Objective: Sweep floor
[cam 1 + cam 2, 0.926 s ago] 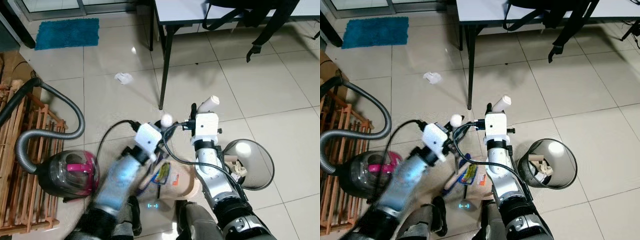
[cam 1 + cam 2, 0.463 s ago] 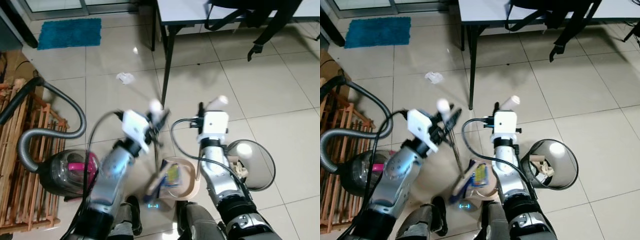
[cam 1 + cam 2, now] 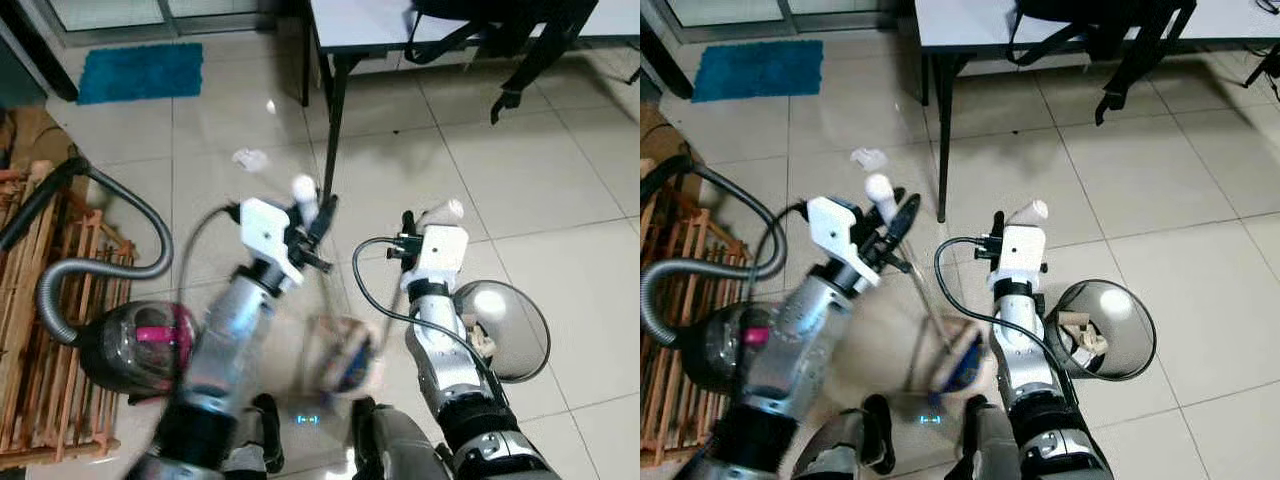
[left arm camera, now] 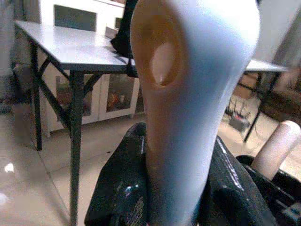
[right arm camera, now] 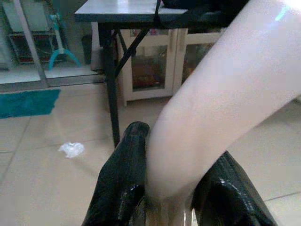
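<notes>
Your left gripper [image 4: 171,188] is raised forward over the tiled floor [image 3: 520,190], pinching a white broom handle [image 4: 188,94]; your right gripper [image 5: 171,188] is clamping a pale dustpan handle [image 5: 221,113]. The dustpan [image 3: 958,362] is blurring low between your arms, beside the bin [image 3: 1120,330]. A crumpled paper scrap [image 3: 248,157] is lying near the table leg [image 3: 330,130].

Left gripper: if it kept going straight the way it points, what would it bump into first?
Probably the black table leg. The left gripper, clamped on a white handle, points toward it, though depth is hard to judge.
</notes>
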Controlling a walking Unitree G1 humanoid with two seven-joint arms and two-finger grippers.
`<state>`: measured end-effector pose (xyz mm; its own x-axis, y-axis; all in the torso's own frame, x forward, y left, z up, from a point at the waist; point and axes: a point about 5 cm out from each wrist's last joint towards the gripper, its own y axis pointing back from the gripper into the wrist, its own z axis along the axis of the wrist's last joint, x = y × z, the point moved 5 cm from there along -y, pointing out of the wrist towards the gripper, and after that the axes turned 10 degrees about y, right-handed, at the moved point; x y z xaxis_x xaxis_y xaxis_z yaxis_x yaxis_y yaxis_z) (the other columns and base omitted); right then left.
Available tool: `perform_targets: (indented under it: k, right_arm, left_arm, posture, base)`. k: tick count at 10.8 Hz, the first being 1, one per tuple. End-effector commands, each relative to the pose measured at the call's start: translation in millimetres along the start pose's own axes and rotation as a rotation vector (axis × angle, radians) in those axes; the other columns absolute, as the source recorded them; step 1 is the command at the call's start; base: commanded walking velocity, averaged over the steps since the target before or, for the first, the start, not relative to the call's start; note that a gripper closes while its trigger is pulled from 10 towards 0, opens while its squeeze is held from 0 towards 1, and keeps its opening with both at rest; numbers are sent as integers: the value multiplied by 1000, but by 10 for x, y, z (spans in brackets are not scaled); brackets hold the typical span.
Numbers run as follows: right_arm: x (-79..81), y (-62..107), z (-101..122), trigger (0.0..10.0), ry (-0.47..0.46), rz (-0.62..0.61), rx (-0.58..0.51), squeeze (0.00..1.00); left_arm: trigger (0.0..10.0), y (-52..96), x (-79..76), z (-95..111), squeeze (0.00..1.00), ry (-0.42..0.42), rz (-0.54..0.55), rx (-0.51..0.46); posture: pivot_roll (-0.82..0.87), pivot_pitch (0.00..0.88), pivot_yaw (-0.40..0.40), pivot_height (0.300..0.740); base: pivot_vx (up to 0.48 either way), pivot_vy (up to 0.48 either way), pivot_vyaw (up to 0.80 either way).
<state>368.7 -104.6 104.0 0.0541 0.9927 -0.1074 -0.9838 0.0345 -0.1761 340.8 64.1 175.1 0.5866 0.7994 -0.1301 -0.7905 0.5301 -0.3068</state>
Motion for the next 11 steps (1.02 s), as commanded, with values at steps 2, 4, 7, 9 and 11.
perform_targets:
  k: [2, 4, 7, 9, 11]
  right_arm:
    - [-121, 3, -51, 10000, -44, -38, 28, 0]
    - [-229, -46, -33, 10000, -58, -59, 28, 0]
    - [-382, -115, 42, 10000, -89, -84, 15, 0]
    - [-486, -139, 154, 10000, -105, -84, -20, 0]
    - [-631, -170, 293, 10000, -170, -120, -46, 0]
  left_arm:
    - [10000, 16, 24, 273, 0, -107, -85, -22]
    - [10000, 15, 129, 508, 0, -128, -115, -35]
    - [10000, 33, 387, 859, 0, -245, -152, -22]
    - [10000, 78, 884, 1007, 0, -375, 76, 9]
    - [10000, 244, 1322, 990, 0, -459, 319, 52]
  posture:
    - [0, 156, 5, 740]
    - [10, 128, 13, 740]
    - [17, 79, 27, 740]
    - [17, 60, 32, 740]
    - [14, 48, 38, 740]
  base:
    - [0, 0, 0]
    - [0, 0, 0]
    - [0, 0, 0]
    - [0, 0, 0]
    - [0, 0, 0]
